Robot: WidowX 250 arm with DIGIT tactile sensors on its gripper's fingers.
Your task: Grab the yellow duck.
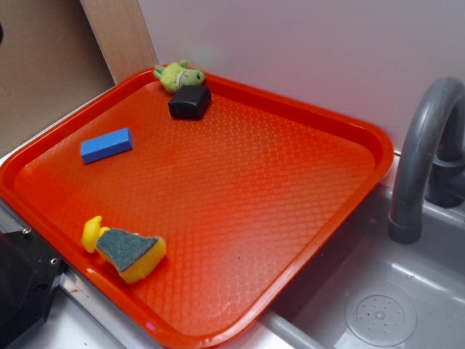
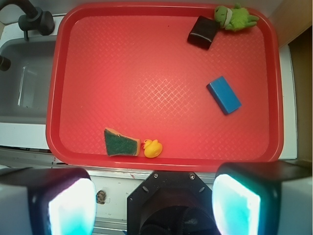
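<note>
A red tray (image 2: 73, 73) is sitting beside a grey sink (image 2: 19, 88). The tiny, smooth yellow duck (image 2: 152, 148) is resting near its front edge, touching the sponge (image 2: 120, 143). The gripper (image 2: 154, 200) is hanging above, fingers spread wide.

Toy kitchen setup, grey plastic sink (image 1: 378, 305) with faucet (image 1: 425, 156), red tray (image 1: 290, 240) alongside, white wall behind

**Red tray and its load**

A red textured tray (image 2: 73, 58) sat beside a grey sink (image 1: 407, 305). On it lay a yellow duck (image 2: 152, 148) just beside a yellow sponge (image 2: 121, 143) near one edge, a blue block (image 2: 224, 95) well apart, and a black block (image 2: 203, 32) touching a green plush frog (image 2: 235, 17) in a corner.
</note>
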